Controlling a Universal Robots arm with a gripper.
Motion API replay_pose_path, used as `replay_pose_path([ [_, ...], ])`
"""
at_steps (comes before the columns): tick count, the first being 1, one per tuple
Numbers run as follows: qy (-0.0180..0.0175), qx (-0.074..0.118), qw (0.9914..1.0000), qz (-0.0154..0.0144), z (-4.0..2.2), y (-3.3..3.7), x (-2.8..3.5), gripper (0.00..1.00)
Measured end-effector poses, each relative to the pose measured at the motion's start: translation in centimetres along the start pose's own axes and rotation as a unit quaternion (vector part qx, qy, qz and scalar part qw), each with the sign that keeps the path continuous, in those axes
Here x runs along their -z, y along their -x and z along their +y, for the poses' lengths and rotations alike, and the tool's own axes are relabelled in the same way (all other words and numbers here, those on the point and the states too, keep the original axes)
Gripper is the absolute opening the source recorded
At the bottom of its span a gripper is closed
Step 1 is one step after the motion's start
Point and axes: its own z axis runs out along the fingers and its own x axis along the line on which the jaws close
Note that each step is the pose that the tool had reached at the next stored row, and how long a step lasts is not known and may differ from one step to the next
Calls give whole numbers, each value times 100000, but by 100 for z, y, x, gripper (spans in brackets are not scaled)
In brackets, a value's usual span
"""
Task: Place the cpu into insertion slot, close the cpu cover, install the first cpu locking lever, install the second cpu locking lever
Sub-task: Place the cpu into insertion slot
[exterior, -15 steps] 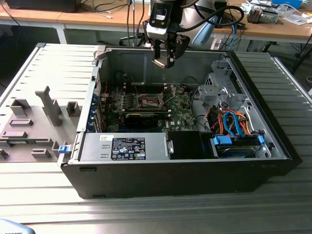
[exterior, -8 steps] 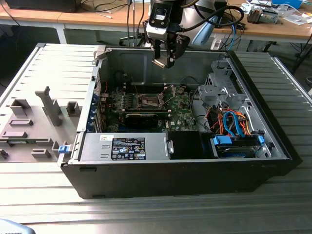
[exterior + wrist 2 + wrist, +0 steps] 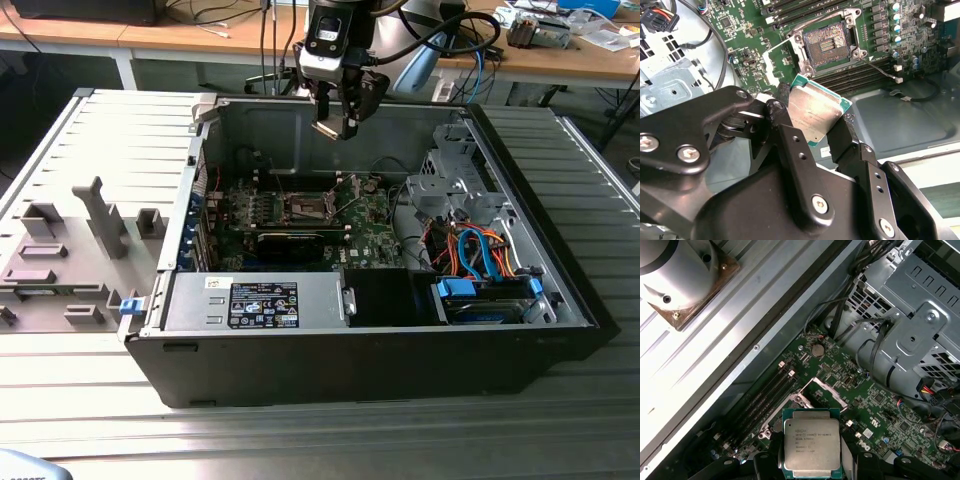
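The tool (image 3: 812, 120) is closed on the cpu (image 3: 815, 112), its two black fingers (image 3: 785, 125) pressing against opposite edges of the chip. It is open no wider than the chip itself.

The cpu is a thin flat square, so it has no long axis. It has a smooth, dull silver metal top with rounded shoulders, set on a narrow green border. In the first wrist view the metal top (image 3: 811, 445) faces the camera with its printed side showing. In the second wrist view the chip is seen slanted, with one corner pointing towards the insertion slot (image 3: 829, 44).

In the exterior view the tool (image 3: 338, 128) hangs in the air over the open computer case (image 3: 350, 360), near the case's far wall, with the chip held well apart from the slot (image 3: 305, 207) below. The case lies on its side on a ribbed grey metal surface (image 3: 300, 440).

The slot is a dark square recess with a fine grid of contacts, ringed by a silvery rim on the green motherboard (image 3: 740, 30). Nothing sits in it. The cpu cover (image 3: 826, 388), a thin silvery frame, stands raised off the slot.
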Motion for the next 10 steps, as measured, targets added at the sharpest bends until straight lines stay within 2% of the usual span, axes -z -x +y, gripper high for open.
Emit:
replay_pose_path([
  [10, -6, -324, 99999, -30, 0, 0, 0, 55],
])
